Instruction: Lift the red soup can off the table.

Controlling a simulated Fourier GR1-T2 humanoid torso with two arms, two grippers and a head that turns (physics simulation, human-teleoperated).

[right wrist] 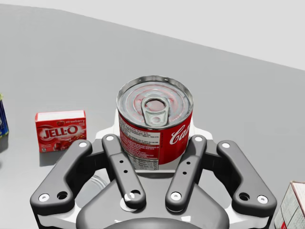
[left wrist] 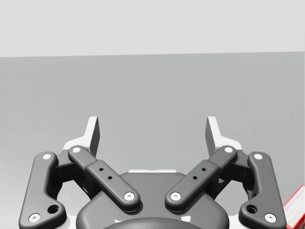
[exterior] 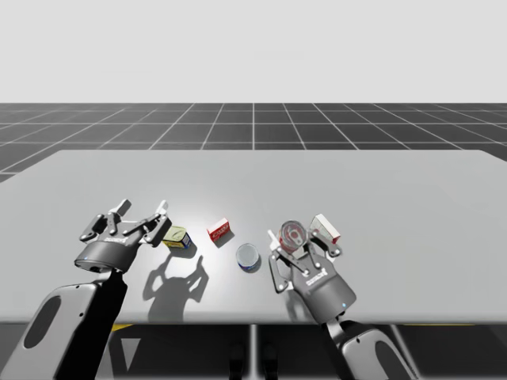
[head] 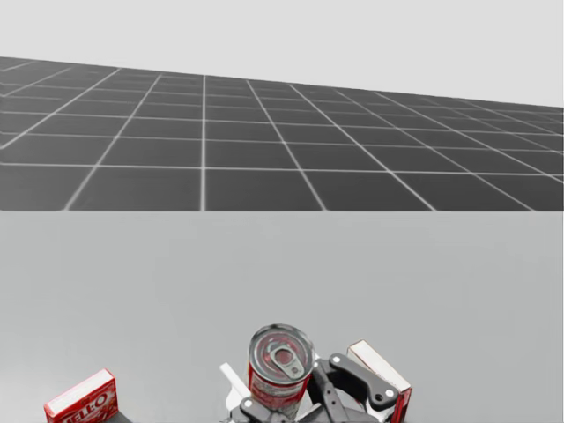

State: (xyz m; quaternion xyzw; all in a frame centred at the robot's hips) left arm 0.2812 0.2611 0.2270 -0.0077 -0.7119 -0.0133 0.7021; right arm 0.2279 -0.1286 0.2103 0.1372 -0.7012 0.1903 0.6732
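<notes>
Red soup can [right wrist: 155, 124] stands upright between the fingers of my right hand [right wrist: 155, 143]. Both fingers press its sides, so it is clamped. The can's base is hidden behind the hand's dark links; contact with the smooth grey bench [exterior: 356, 182] cannot be told.

Can: short cylinder, glossy red label with a white panel, ribbed silver lid with pull ring.

A red-and-white box [exterior: 325, 228] lies just beside it.

Left hand [left wrist: 152, 133] is spread wide, well apart from the can.

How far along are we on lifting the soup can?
Done: my right gripper is shut on the upright red soup can, a finger on each side. In hand: that grasp. Left: the lift itself; I cannot tell whether the can has cleared the table. My left gripper is open, holding nothing.
</notes>
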